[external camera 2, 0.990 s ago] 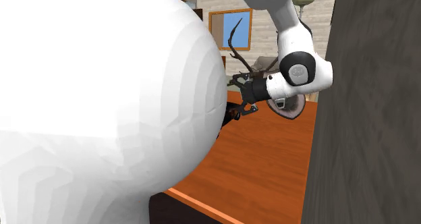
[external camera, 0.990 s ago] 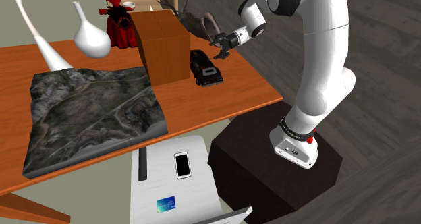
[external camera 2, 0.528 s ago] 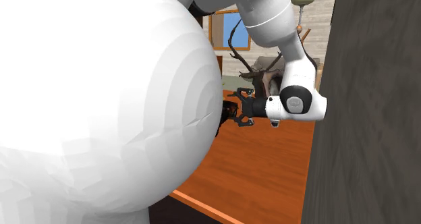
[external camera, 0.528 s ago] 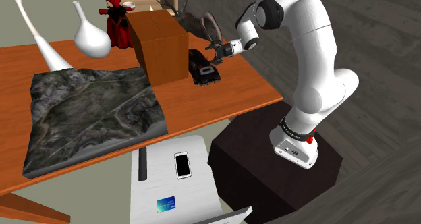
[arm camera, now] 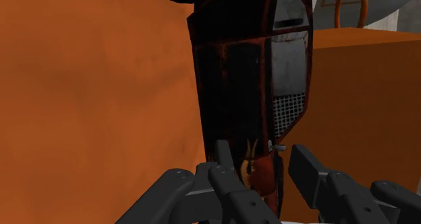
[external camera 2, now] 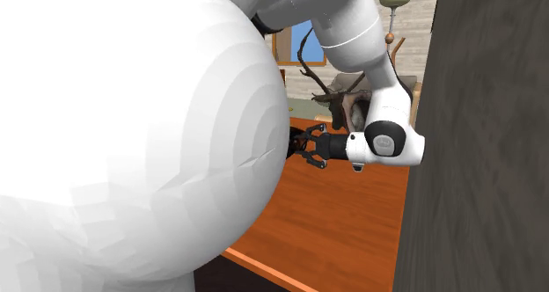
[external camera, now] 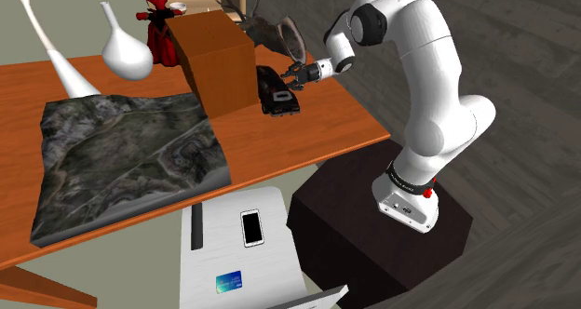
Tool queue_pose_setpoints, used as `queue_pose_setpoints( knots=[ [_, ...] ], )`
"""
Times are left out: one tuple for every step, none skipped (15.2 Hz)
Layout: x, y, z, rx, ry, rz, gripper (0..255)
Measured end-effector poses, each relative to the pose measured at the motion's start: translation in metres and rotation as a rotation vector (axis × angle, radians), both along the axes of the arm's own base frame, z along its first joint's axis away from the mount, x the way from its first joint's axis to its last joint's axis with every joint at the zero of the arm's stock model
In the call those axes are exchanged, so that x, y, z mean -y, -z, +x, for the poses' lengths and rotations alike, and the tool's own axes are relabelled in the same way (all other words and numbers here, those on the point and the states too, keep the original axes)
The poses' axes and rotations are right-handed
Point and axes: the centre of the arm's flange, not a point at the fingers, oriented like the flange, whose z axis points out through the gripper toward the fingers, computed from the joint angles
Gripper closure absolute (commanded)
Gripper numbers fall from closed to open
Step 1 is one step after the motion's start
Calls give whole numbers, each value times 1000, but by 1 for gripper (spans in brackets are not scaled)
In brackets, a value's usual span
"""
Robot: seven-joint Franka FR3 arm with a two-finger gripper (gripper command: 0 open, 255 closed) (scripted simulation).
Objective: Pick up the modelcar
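Over the last second the arm swings down and in toward the tabletop. The gripper is no longer above and off to the shoulder view's right of the modelcar; it now sits low at the car's side, pointing across the car's length. The dark modelcar itself shifts slightly to the shoulder view's left. It lies near the tabletop's far corner on the shoulder view's right, just beside the tall brown box (whether the two touch I cannot tell).

In the wrist view the gripper is released. Its two black fingers stand apart with the side of the modelcar right ahead of them, and they clasp nothing yet. The second exterior view shows the gripper held level, close over the orange surface.

My judgement is that the approach is nearly finished and the grasp is not yet made. The next move probably needs a short advance so the fingers straddle the body, with care for the box alongside.
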Motion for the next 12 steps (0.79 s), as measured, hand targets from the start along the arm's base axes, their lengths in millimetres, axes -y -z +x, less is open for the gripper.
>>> queue_pose_setpoints(
  knots=[
    [0,1,1,-1,1,1,255],
    [0,2,2,-1,0,2,255],
    [0,3,2,-2,-2,5,255],
    [1,3,2,-1,-4,7,255],
    [0,3,2,1,-8,7,255],
    [0,3,1,3,-9,6,255],
    [-1,3,0,-1,-11,7,255],
    [-1,3,-1,-4,-7,10,255],
    [-2,3,-2,-7,-2,10,255],
    [-2,2,-2,-14,2,10,255],
    [-2,1,-3,-20,5,10,255],
    [-2,-2,-4,-25,5,10,255]
  ],
)
